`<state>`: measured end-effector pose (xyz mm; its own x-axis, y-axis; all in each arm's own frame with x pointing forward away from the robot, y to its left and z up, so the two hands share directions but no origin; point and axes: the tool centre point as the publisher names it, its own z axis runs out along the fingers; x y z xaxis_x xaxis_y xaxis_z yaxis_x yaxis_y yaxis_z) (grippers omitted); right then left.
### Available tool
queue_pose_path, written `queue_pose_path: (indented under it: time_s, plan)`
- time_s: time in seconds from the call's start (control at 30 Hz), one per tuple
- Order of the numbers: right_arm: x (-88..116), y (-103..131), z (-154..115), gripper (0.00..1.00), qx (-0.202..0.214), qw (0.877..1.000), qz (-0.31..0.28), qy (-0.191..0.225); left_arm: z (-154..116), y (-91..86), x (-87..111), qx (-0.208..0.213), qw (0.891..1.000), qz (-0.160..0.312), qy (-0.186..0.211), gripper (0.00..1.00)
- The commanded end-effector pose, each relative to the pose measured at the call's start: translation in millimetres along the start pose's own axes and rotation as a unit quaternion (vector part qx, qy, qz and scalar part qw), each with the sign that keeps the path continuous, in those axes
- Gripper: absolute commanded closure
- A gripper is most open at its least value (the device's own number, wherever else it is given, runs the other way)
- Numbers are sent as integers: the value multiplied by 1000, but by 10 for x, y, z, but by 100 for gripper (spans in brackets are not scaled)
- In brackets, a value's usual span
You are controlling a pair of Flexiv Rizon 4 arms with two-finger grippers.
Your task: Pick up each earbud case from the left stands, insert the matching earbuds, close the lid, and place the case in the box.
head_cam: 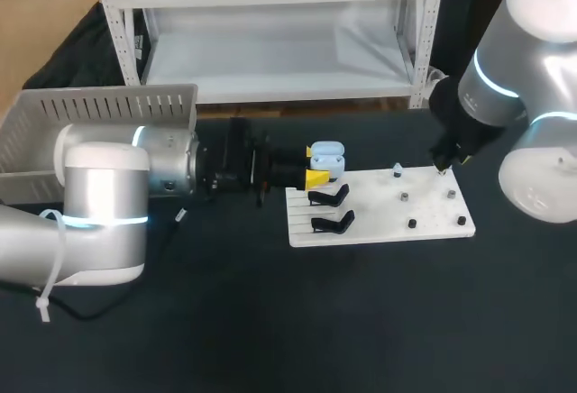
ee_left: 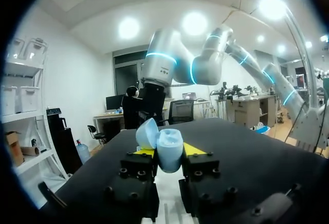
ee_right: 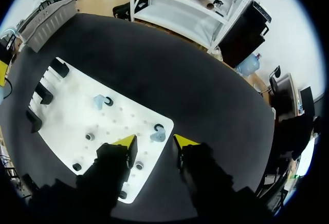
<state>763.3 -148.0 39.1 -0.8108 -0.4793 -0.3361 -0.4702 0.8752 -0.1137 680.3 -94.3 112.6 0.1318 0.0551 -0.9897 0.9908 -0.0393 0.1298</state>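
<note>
My left gripper (ee_left: 168,157) has both yellow tips pressed to the sides of the pale blue earbud case (ee_left: 169,151), holding it just above the far-left end of the white board (head_cam: 379,222). The case lies with its long axis level. Its lid (ee_left: 148,133) is swung open and leans toward the far side of the table, and the mouth seems to face up, though the angle is poor. My right gripper (ee_right: 155,143) hangs over the board's far right corner with its fingers parted. A pale blue earbud (ee_right: 157,136) sits on its peg between them, untouched. A second earbud (ee_right: 99,101) stands on another peg. Black stands (head_cam: 329,196) line the board's left end. The slotted box (head_cam: 99,105) sits far left, and I cannot make out its inside.
</note>
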Motion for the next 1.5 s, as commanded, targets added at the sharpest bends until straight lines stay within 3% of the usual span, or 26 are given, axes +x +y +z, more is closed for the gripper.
queue_pose_path:
  time_s: [0.03, 0.7, 1.5]
  plan:
    - [18, -4, 27, 54, -1, 1000, -1, 2, 3, -1, 4, -1, 1000, 1, -1, 100]
    - [-17, -14, 141, 55, -5, 1000, 3, 8, 3, -1, 4, -1, 1000, 1, -1, 100]
    - [15, -34, 171, 65, -9, 1000, 11, 12, 3, -1, 4, -1, 1000, 1, -1, 100]
